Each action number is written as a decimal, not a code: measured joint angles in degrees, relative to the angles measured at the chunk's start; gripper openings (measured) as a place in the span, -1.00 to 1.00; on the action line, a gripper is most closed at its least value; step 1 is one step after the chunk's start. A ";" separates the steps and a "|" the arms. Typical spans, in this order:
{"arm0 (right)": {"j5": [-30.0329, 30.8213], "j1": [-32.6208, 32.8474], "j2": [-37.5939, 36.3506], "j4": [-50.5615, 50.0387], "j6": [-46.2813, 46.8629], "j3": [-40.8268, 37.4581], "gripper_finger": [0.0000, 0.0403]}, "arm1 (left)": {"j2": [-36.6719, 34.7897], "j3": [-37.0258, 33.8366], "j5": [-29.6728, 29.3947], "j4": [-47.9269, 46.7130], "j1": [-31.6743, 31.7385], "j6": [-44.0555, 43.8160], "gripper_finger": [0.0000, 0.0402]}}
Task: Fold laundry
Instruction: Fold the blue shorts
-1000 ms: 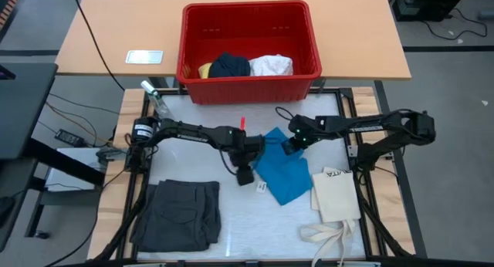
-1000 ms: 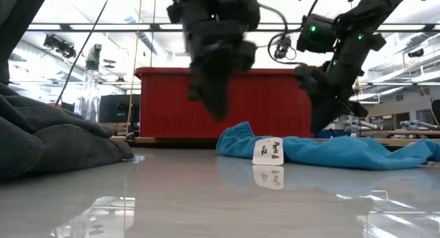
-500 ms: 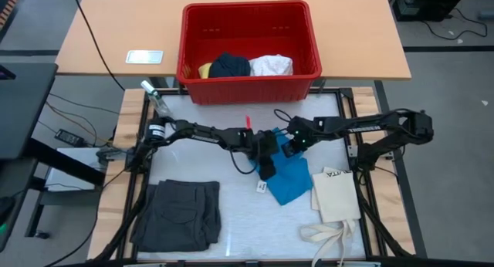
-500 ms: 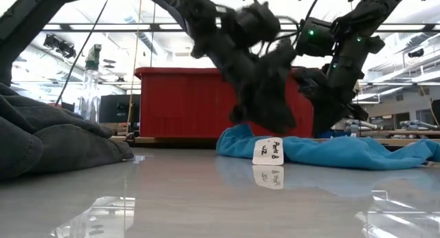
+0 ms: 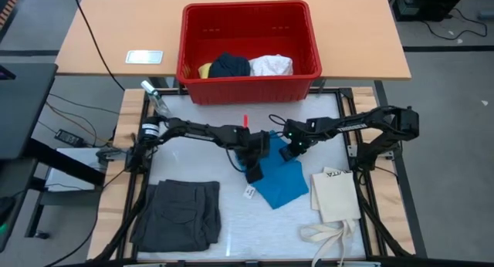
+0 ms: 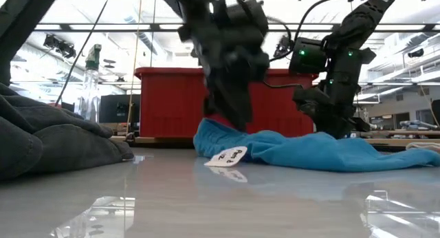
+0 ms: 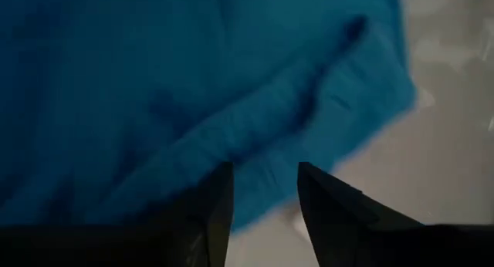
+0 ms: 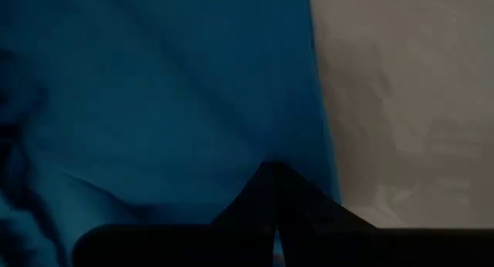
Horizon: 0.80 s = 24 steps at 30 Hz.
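Note:
A bright blue cloth [image 5: 279,178] lies flat on the table, a white tag [image 6: 228,156] at its left end. My left gripper [image 5: 253,171] stands open over the cloth's left edge [image 7: 363,74], pointing steeply down. My right gripper [image 5: 288,153] is shut, its tips down on the cloth's far right part [image 8: 193,120]. Dark grey shorts [image 5: 179,214] lie folded at the near left of the table. Yellow, navy and white pieces [image 5: 248,65] sit in the red basket [image 5: 248,20]. My left gripper comes down on the blue cloth at its left edge [image 7: 262,155], slanting from above, with its two open fingers [image 7: 216,205] apart over that edge. The cloth lies flat beneath them. Whether the tips touch it cannot be told. My right gripper has its shut fingertips [image 8: 270,182] on the cloth close to its right edge [image 8: 312,143], coming steeply from above. The cloth stays flat on the table there. Whether any cloth is caught between the fingers cannot be told.
A cream tote bag [image 5: 336,196] with long straps lies at the near right, just beside the blue cloth. The red basket stands beyond the table's far edge. A clear bottle [image 5: 154,97] stands at the far left corner. Bare table lies between the shorts and the cloth.
My left gripper has swung right over the blue cloth, then come back left and lower. The cloth has slid toward the table's left edge, its tag along with it. My right gripper has sunk onto the cloth and shifted slightly left.

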 joint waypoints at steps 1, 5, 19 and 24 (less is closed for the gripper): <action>-0.01 -0.15 -0.03 0.23 -0.08 -0.07 -0.94 | -1.44 0.00 -0.34 -1.66 -0.02 0.85 -0.26; 1.33 -1.10 -1.21 0.32 -0.12 -0.33 -0.94 | -6.32 0.02 -3.27 -5.75 -0.27 2.90 -0.26; 1.97 -1.53 -3.34 -1.09 0.11 -0.52 -0.94 | -1.45 0.02 -12.15 20.11 1.24 -0.39 -0.26; 1.85 -1.60 -3.39 -1.30 0.28 -0.50 -0.94 | 4.04 0.00 -12.29 20.93 1.45 -0.53 -0.26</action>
